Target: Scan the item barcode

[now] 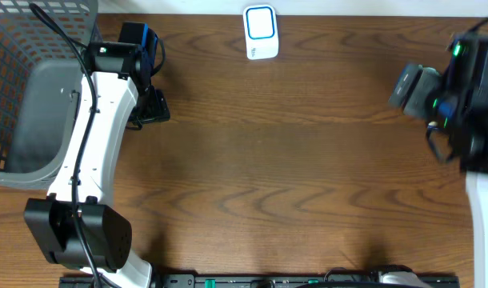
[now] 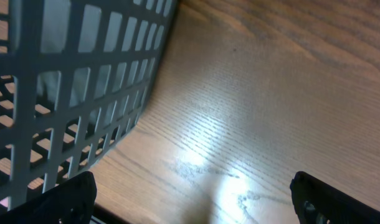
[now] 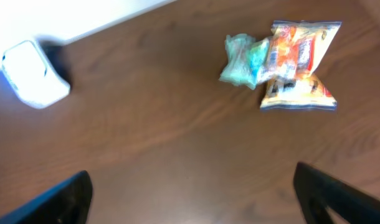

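In the right wrist view an orange, yellow and white snack packet (image 3: 297, 62) lies on the wooden table at the upper right. A crumpled green packet (image 3: 242, 59) touches its left side. The white barcode scanner with a blue face (image 1: 261, 32) stands at the table's back edge, and it shows again as the white scanner (image 3: 33, 74) at the left of the right wrist view. My right gripper (image 3: 193, 199) is open and empty, well short of the packets. Beside the basket my left gripper (image 2: 190, 202) is open over bare wood. The packets do not show in the overhead view.
A grey plastic mesh basket (image 1: 20, 96) fills the table's left end; its wall (image 2: 65, 93) curves close by my left fingers. My left arm (image 1: 100, 136) runs along the basket's right side. My right gripper (image 1: 410, 88) hangs at the table's right end.
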Robot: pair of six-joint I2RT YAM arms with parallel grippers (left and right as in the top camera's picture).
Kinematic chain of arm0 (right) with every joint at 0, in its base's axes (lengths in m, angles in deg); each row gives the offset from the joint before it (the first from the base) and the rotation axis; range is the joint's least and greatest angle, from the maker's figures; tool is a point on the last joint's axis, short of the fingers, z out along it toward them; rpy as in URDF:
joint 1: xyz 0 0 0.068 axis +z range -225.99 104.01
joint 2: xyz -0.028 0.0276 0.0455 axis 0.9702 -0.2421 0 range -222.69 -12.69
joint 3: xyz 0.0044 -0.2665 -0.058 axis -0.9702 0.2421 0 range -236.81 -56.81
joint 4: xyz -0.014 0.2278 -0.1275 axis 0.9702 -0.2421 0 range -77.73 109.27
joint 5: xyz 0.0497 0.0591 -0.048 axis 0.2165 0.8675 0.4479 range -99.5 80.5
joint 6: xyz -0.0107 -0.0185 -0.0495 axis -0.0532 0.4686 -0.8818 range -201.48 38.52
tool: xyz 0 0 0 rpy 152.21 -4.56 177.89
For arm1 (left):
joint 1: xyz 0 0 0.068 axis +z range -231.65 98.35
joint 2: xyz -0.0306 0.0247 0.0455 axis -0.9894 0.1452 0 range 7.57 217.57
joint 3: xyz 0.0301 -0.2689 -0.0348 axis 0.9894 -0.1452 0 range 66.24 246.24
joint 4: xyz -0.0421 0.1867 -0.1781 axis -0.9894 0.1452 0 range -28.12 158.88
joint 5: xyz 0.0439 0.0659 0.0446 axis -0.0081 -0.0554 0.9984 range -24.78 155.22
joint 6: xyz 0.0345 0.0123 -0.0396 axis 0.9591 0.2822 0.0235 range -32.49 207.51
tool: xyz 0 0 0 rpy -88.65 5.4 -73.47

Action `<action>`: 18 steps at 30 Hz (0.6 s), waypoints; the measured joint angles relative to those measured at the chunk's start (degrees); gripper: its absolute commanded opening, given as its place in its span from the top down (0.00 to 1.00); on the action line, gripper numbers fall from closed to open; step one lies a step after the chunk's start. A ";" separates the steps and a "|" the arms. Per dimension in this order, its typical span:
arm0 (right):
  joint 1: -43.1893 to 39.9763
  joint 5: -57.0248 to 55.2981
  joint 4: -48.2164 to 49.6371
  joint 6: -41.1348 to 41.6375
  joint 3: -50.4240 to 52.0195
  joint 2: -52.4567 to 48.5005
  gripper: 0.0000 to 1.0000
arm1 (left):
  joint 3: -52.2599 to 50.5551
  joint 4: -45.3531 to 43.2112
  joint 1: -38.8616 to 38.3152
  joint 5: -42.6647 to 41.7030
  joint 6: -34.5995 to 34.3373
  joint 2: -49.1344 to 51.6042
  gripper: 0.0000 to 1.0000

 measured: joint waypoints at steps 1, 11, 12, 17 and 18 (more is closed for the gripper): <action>1.01 0.31 0.55 0.00 2.47 2.32 0.01 | 0.00 0.00 0.00 -0.02 0.00 0.00 0.02; 5.31 3.30 -6.71 0.02 17.62 20.39 0.01 | 0.00 0.00 0.00 0.00 0.00 0.00 0.02; 5.31 3.48 -8.92 0.04 17.90 21.00 0.01 | 0.00 0.00 0.00 0.02 0.00 0.00 0.02; 5.31 3.63 -16.37 0.02 18.51 22.21 0.01 | 0.00 0.00 0.00 0.00 0.00 0.00 0.02; 5.31 3.65 -17.29 0.04 18.51 22.25 0.01 | 0.00 0.00 0.00 0.00 0.00 0.00 0.02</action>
